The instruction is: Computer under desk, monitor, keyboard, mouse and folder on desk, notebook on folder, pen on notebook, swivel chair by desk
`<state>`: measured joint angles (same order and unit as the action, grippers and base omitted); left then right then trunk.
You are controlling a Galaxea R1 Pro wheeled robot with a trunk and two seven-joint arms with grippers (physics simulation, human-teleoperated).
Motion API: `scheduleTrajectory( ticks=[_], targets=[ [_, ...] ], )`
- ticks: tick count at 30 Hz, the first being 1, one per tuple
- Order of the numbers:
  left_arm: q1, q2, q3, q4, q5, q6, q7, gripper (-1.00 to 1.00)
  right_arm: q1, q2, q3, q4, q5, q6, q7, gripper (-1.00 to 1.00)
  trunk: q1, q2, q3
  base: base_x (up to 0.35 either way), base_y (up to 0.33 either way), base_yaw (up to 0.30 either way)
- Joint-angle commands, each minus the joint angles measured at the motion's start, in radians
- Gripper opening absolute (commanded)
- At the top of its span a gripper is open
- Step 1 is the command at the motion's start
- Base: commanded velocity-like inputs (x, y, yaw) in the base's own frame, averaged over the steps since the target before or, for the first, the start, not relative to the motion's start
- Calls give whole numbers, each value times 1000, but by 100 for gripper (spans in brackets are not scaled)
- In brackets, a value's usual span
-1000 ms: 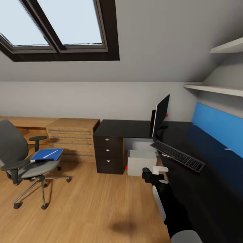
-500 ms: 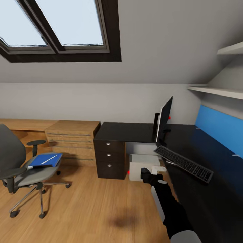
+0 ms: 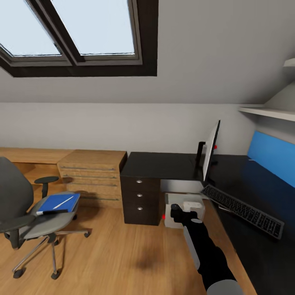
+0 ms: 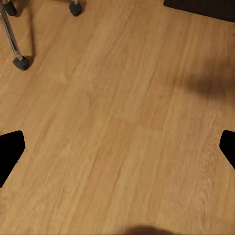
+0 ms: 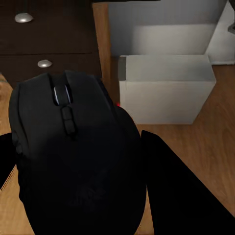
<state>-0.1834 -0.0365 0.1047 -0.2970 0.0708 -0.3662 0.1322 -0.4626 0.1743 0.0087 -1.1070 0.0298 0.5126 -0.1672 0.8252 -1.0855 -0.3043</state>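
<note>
1. right gripper (image 3: pixel 177 212) closed around the one mouse (image 5: pixel 73 156), off the desk's front edge; left gripper (image 4: pixel 117 147) spread.
2. one computer (image 3: pixel 184 209) under the desk (image 3: pixel 164 164): done.
3. one keyboard (image 3: pixel 242 210), one monitor (image 3: pixel 210 149) on the desk.
4. one folder (image 3: pixel 58 203) and pen (image 3: pixel 62 201) await on the swivel chair (image 3: pixel 24 209).
</note>
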Motion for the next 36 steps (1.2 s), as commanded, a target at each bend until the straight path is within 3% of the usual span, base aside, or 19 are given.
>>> scheduleTrajectory(
  ticks=[1,10,18,24,27,28,29,31,32,35,36],
  targets=[
    [-1,-1,1,0,7,-4,-2,100,-1,0,1,-2,-1,6,-5,-100,-3,6,2,257,225,0],
    [-1,0,1,0,7,-4,-2,100,4,0,11,-2,1,-5,-6,-100,-30,55,35,256,179,19],
    [-1,-1,1,0,7,-4,-2,100,7,0,118,2,2,-40,-13,-100,-30,55,38,249,108,213],
    [-1,-6,-4,-5,5,-4,-5,100,7,0,134,2,2,-49,-14,-100,-30,55,38,261,14,275],
    [-1,-10,-11,-68,4,9,-7,100,7,0,135,3,2,-50,-13,-100,-30,55,38,280,1,278],
    [-1,-12,-10,-131,4,43,-8,100,7,0,135,5,2,-51,-13,-100,-30,55,38,297,0,278],
    [-1,-20,-10,-280,5,194,-8,100,7,0,135,8,2,-51,-13,-100,-30,55,38,318,0,278],
    [-1,-25,-10,-394,7,317,-8,100,7,0,135,8,3,-51,-14,-100,-30,55,38,323,0,278],
    [-1,-46,-11,-585,7,496,-9,100,7,0,135,8,4,-51,-14,-100,-30,55,38,328,0,278],
    [-1,-73,-14,-777,8,629,-9,100,7,0,135,9,5,-51,-14,-100,-30,55,38,329,0,278],
    [-1,-88,-34,-882,8,693,-9,100,7,0,135,9,5,-51,-14,-100,-30,55,38,330,0,278]
  ],
)
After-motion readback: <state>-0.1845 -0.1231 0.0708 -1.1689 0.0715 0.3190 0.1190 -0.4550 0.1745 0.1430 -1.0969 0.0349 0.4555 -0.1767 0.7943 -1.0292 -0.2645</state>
